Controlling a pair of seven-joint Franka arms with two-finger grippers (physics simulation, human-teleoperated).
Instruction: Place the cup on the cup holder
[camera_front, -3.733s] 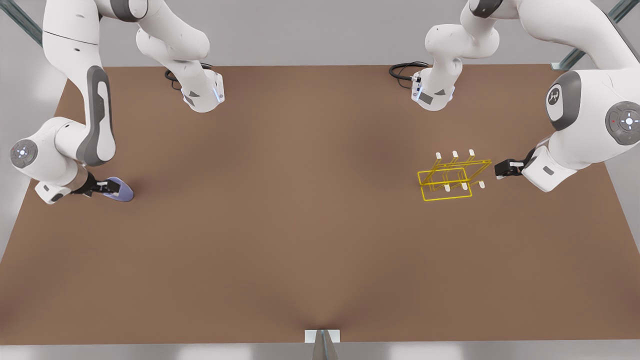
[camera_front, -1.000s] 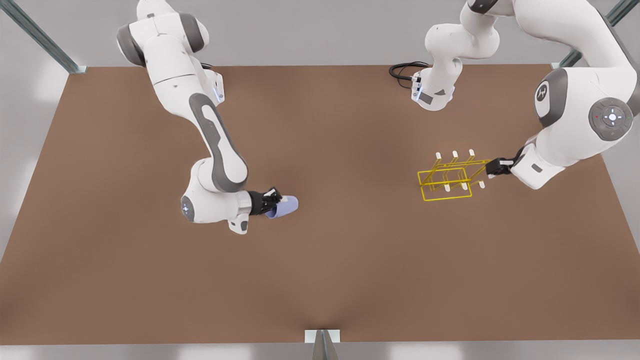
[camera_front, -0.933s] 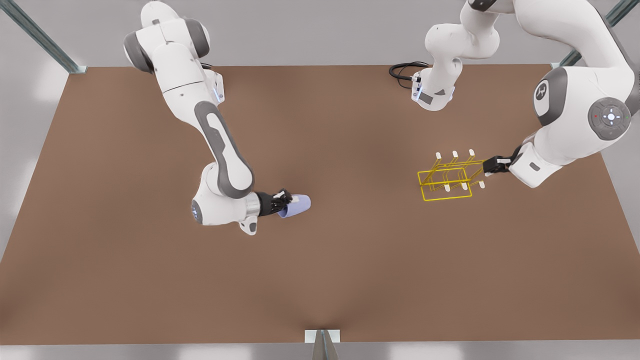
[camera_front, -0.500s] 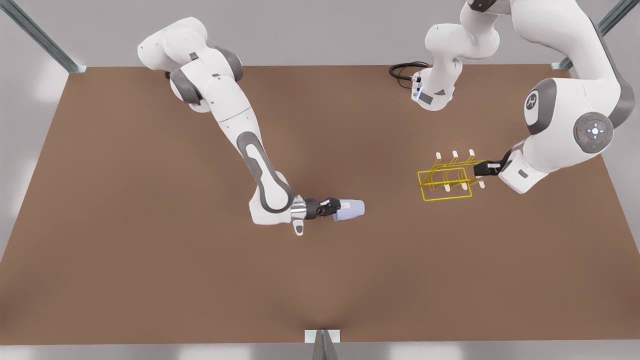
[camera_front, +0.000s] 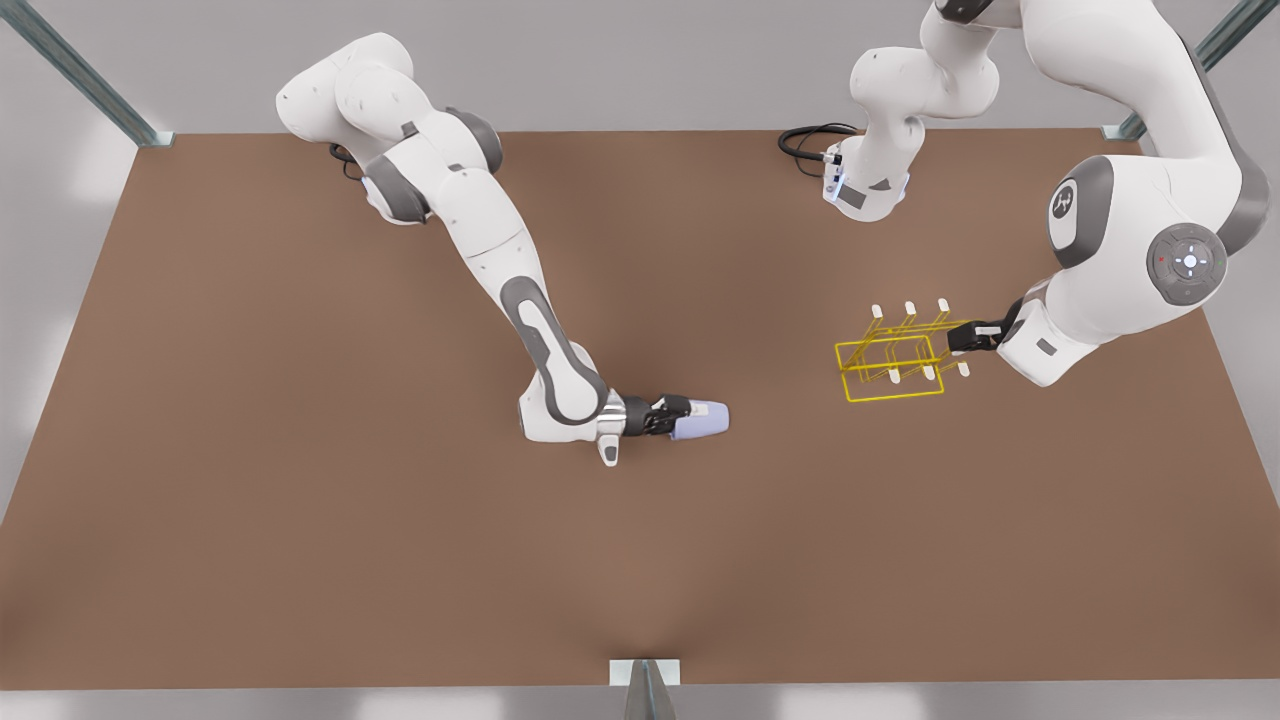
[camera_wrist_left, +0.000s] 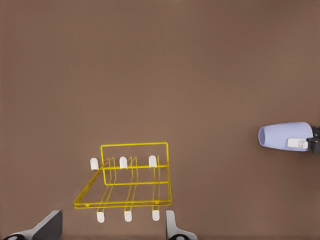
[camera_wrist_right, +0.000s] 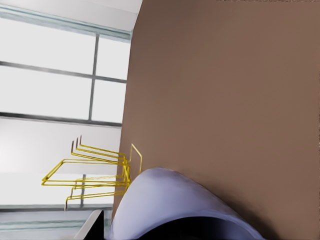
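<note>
Mid-table, front view: you've got the cup (camera_front: 703, 421) held on its side in the right gripper (camera_front: 685, 413), long axis pointing toward the front view's right. The fingers are closed on it, with one white pad lying on the cup's wall (camera_wrist_left: 285, 136) in the left wrist view. The right wrist view has the cup's lavender body (camera_wrist_right: 170, 205) right up against the camera. I can't tell whether the cup touches the table (camera_front: 300, 500) or sits just above it.

The cup holder (camera_front: 893, 399) is well apart from the cup, further to the front view's right and a bit farther from the near edge. It stands on the table, a yellow wire frame with white-tipped prongs, three on its far side and three on its near side. No cup is on it.

The left gripper (camera_front: 960, 338) sits just beside the holder's right-hand edge in the front view. Its fingers are spread wide: the left wrist view shows the two tips (camera_wrist_left: 114, 214) far apart, with the rack (camera_wrist_left: 135, 144) just beyond them. I can't tell whether they touch the wire.
</note>
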